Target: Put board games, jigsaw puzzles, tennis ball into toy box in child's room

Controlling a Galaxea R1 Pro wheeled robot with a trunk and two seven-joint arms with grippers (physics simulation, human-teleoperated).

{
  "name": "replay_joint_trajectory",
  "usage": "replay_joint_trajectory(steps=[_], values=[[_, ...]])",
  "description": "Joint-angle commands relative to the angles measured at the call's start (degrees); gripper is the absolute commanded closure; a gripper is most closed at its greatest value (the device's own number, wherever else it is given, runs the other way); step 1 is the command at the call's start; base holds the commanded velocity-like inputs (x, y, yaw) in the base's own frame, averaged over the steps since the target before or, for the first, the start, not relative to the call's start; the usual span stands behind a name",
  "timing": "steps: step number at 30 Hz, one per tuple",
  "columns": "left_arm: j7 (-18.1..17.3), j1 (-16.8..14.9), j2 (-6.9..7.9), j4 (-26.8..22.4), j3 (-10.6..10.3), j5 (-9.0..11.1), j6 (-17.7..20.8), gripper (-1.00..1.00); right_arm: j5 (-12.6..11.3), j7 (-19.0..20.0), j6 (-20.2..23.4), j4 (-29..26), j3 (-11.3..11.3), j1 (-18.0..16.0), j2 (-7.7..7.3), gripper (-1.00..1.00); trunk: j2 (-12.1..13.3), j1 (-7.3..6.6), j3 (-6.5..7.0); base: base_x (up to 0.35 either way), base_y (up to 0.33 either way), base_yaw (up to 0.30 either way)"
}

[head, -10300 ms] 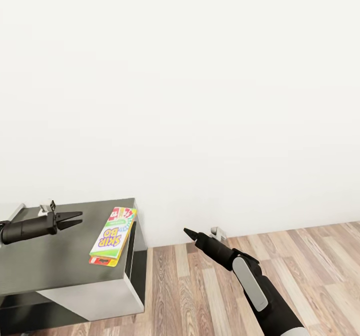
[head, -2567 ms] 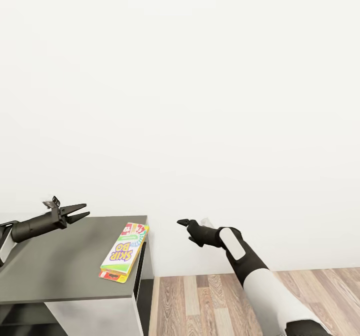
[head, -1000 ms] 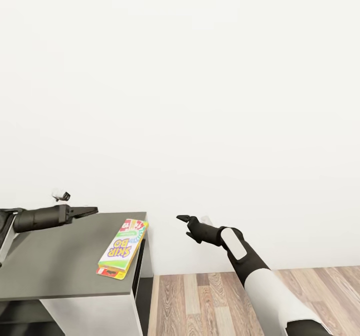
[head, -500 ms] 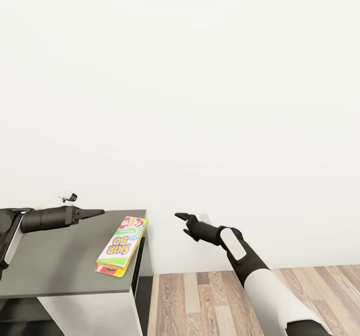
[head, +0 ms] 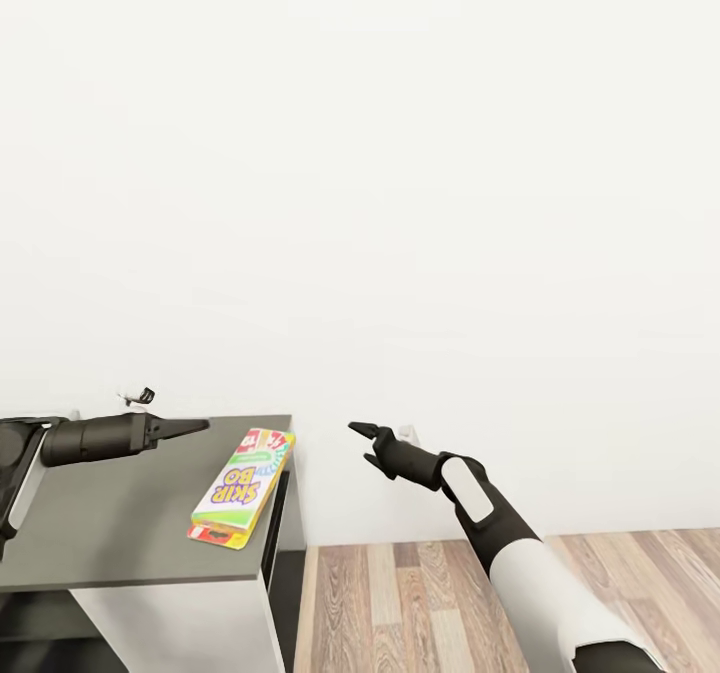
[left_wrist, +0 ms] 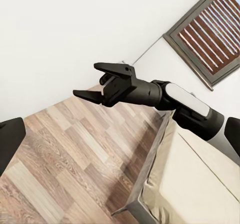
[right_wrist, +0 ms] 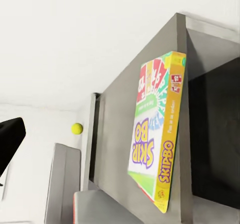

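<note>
A board game (head: 240,488), a yellow-edged Skip-Bo box, lies flat on the low dark-grey-topped cabinet (head: 110,523), at its right edge. My left gripper (head: 200,423) hovers above the cabinet top, left of the box and apart from it, seen edge-on and holding nothing. My right gripper (head: 360,443) hangs in the air right of the cabinet, open and empty, and the left wrist view shows the right gripper (left_wrist: 92,81) with its fingers spread. In the right wrist view the board game (right_wrist: 155,134) is close, and the tennis ball (right_wrist: 76,128) sits far beyond on a white surface.
A bare white wall stands straight ahead. Wooden floor (head: 420,593) runs right of the cabinet. The bed (left_wrist: 190,184), with beige mattress and dark frame, lies behind my right arm under a slatted window blind (left_wrist: 210,34). A light-grey bin-like shape (right_wrist: 62,184) stands near the ball.
Over the last second my left gripper has slid a little to the right toward the box. The right arm has barely moved. The box lies as before.
</note>
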Motion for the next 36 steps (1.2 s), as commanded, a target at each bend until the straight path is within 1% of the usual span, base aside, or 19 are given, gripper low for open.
replay_joint_trajectory(steps=[1,25,36], values=[[-0.23,-0.03,0.02,-0.01,-0.01,-0.02,0.60,-1.00,-0.03,0.10,0.17,0.00,-0.01,0.00,-0.02,-1.00,-0.46,0.23,-0.25,0.000,0.000,0.000],[-0.23,-0.03,-0.05,0.15,-0.01,0.03,0.33,-1.00,-0.02,0.22,0.12,-0.03,-0.11,0.39,-0.09,-1.00,-10.08,5.50,-4.56,0.000,0.000,0.000],[-0.23,-0.03,-0.03,0.25,-0.01,0.06,0.13,-1.00,-0.11,0.30,-2.39,-0.09,-0.02,0.65,-0.09,-1.00,-14.49,7.91,-6.53,0.000,0.000,0.000]])
